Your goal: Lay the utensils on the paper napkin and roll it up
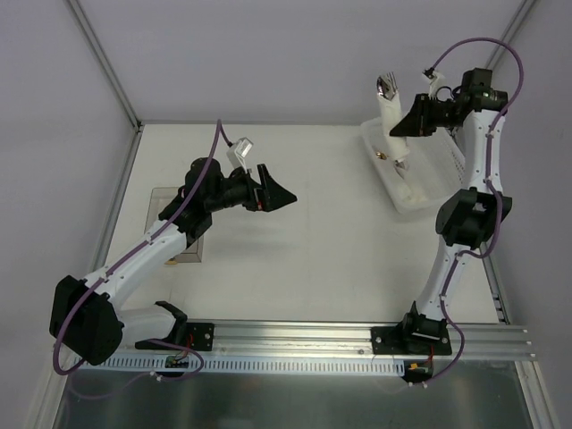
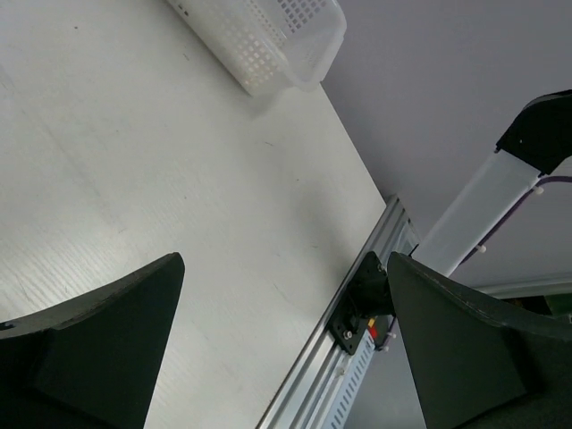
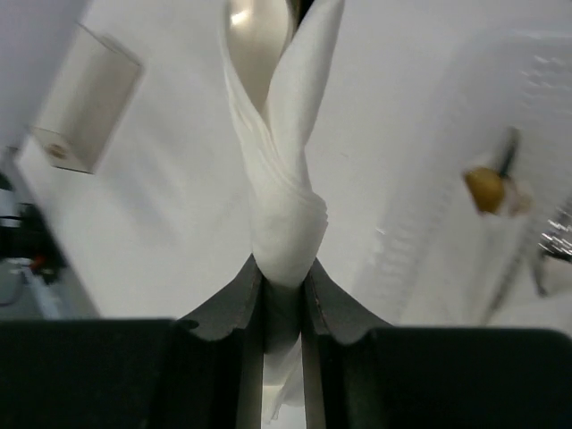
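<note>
**Inspector A:** Right pincer (image 3: 281,295), nearest the lens: clenched on the lower end of the paper napkin (image 3: 286,210), which is twisted around the utensils (image 3: 255,31). The roll stands upright in the air at the bench's (image 1: 313,259) far right corner, near the basket (image 1: 407,206).

**Inspector B:** Risk?

**Inspector A:** The wrap gapes at the top. In my judgement, a tilt could let cutlery slide out. Left pincer (image 2: 286,349) is released and empty, well apart, offering no support.
</note>
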